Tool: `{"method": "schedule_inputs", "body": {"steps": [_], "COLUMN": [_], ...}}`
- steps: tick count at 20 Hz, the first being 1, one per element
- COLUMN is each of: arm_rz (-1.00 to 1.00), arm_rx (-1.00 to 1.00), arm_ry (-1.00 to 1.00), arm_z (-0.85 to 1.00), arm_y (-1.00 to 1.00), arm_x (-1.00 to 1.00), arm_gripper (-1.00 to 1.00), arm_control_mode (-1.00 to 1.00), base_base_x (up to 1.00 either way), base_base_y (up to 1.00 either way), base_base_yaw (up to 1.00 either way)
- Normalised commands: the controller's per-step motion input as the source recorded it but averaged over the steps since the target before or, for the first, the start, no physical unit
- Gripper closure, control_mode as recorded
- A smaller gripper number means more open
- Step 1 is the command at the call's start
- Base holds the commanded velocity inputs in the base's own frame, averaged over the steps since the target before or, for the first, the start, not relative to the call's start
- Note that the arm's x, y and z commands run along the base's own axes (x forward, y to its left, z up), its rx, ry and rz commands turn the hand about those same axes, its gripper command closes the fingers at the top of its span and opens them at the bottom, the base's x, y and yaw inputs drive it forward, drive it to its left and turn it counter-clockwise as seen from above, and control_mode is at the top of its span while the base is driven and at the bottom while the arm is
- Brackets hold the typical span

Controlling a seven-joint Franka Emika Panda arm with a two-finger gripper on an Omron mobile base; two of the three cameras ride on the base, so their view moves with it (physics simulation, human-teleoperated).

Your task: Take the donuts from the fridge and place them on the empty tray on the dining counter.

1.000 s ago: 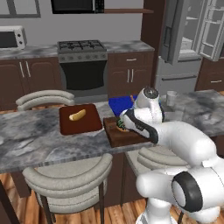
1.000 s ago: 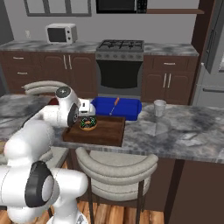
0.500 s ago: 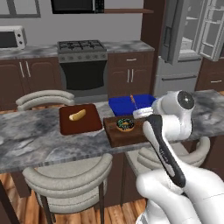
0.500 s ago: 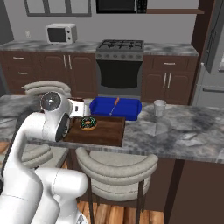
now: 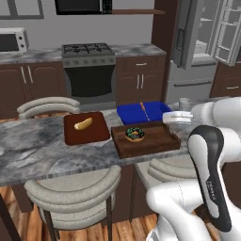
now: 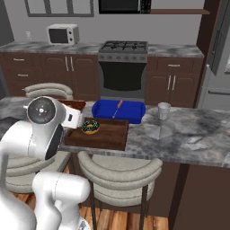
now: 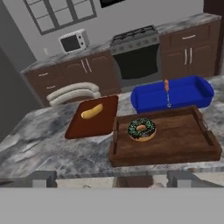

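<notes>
A chocolate-frosted donut (image 7: 141, 129) (image 5: 135, 134) (image 6: 90, 126) with light sprinkles lies in the left half of the dark wooden tray (image 7: 166, 157) (image 5: 150, 149) (image 6: 96, 143) on the marbled dining counter (image 5: 37, 150) (image 7: 39, 153). My gripper (image 7: 112, 178) is open and empty, drawn back from the tray's near side and looking across it. In the left base view the hand (image 5: 175, 116) hangs by the tray's right end. The grey fridge (image 5: 197, 52) stands at the back right with its upper doors open.
A reddish board (image 5: 86, 128) with a bread roll (image 5: 83, 124) lies left of the tray. A blue dish (image 5: 143, 112) sits behind it, and a cup (image 6: 164, 110) stands to the right. Padded stools (image 5: 75, 193) (image 6: 119, 170) line the near side. The stove (image 5: 89, 70) is beyond.
The hand has pulled back from right over the donut, and the arm has swung up and to the side. The donut stays on the tray. The jaws remain open.
</notes>
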Motion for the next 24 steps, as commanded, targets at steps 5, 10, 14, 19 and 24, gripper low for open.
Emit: {"method": "schedule_inputs", "body": {"steps": [5,10,14,19,24], "arm_rz": [-0.05,-0.04,0.0,0.0,0.0], "arm_rx": [-0.02,-0.01,0.0,0.0,0.0], "arm_ry": [0.17,0.0,0.0,0.0,0.0], "arm_z": [0.13,-0.02,0.0,0.0,0.0], "arm_y": [0.0,0.0,0.0,0.0,0.0], "arm_x": [-0.9,-0.42,0.0,0.0,0.0], "arm_gripper": [-1.0,-1.0,-1.0,-1.0,-1.0], "arm_control_mode": [-1.0,1.0,1.0,1.0,1.0], "base_base_x": [0.0,-0.04,-0.62,-0.94,-0.17], "base_base_y": [0.0,0.0,-0.01,-0.47,-1.0], "base_base_yaw": [0.0,0.0,0.0,-0.01,-0.01]}}
